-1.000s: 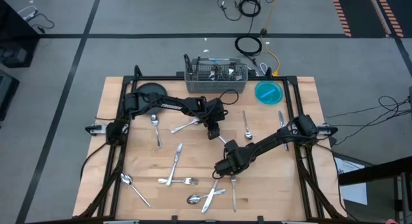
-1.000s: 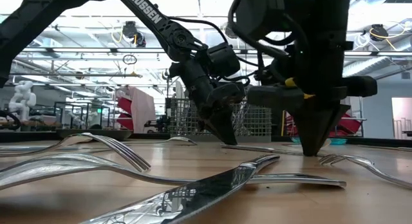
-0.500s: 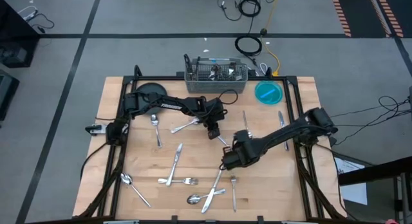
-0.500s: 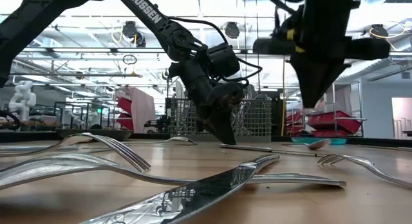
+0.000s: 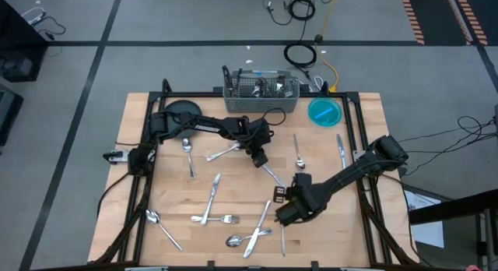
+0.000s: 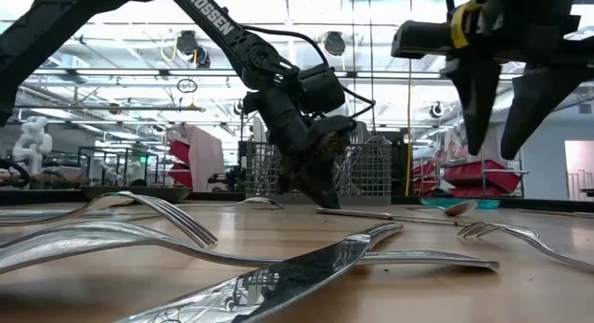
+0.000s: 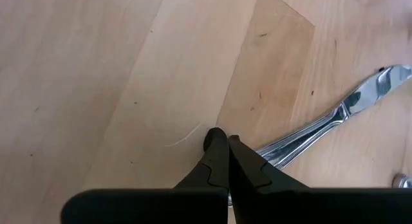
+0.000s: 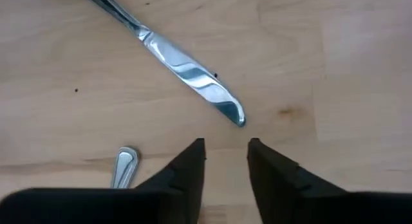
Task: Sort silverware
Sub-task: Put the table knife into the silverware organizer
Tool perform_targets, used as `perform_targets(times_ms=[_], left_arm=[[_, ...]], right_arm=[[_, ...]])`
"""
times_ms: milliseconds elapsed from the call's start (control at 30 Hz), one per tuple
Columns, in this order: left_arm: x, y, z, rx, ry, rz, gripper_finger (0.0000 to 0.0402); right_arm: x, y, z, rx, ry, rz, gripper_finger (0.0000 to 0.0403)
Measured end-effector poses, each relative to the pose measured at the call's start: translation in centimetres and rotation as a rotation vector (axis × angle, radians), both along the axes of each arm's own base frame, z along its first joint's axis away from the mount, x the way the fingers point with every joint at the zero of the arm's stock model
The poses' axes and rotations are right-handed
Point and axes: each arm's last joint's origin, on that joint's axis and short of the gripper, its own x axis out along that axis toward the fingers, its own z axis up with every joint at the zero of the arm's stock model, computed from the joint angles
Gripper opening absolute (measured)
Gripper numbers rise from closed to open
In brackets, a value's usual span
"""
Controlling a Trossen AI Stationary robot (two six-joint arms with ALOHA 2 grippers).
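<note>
Silverware lies scattered on the wooden table [image 5: 179, 185]. A table knife [image 5: 274, 176] lies flat at mid-table, its blade [image 8: 187, 66] pointing toward the near right. My left gripper [image 5: 259, 158] is shut, its tips down at the knife's handle end [image 7: 283, 150]. My right gripper [image 5: 285, 212] hangs open above the table just past the blade tip [image 8: 239, 120], with nothing between its fingers [image 6: 478, 119]. My left gripper has its shut fingertips [image 7: 219, 141] on the table, slanting down from the far left. The knife's handle end [image 7: 267, 156] runs in behind one finger. Whether the fingers touch the handle I cannot tell.
A wire-mesh caddy [image 5: 261, 88] stands at the far edge, with a blue bowl [image 5: 325, 111] to its right and a dark plate [image 5: 180, 111] to its left. Forks, spoons and knives lie around, such as a spoon [image 5: 299, 156], a fork [image 5: 219, 219] and a fork [image 5: 282, 234].
My right gripper has lifted off the table, moved toward the near right, rolled about its own axis and opened. My left gripper has stayed at the knife's handle end, turning slightly.
</note>
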Motion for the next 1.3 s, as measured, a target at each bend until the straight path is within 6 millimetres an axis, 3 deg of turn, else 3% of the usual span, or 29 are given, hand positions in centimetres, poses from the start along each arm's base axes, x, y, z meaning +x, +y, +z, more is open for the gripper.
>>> perform_targets(times_ms=[200,433,800,933,1133,1300], left_arm=[[0.0,0.2,0.0,-0.022,0.009,0.034,0.0000],[-0.1,0.6,0.0,-0.056,0.015,0.076,0.0000],[-0.4,1.8,0.7,-0.112,-0.004,0.113,0.0000],[-1.2,2.2,2.7,-0.095,-0.004,0.125,0.0000],[-2.4,2.1,8.8,0.055,-0.135,0.056,0.0000],[-2.7,1.0,10.4,0.107,-0.173,-0.013,0.0000]], right_arm=[[0.2,0.3,-0.6,0.042,0.028,-0.008,0.0156],[1.6,1.0,-3.5,0.089,0.044,-0.019,0.0187],[0.9,-0.6,-3.6,0.011,0.173,-0.047,0.0177],[0.8,-0.7,-3.6,-0.020,0.169,-0.048,0.0176],[0.5,-0.6,-3.5,-0.044,0.179,-0.040,0.0176],[0.4,-0.5,-3.4,-0.050,0.176,-0.044,0.0176]])
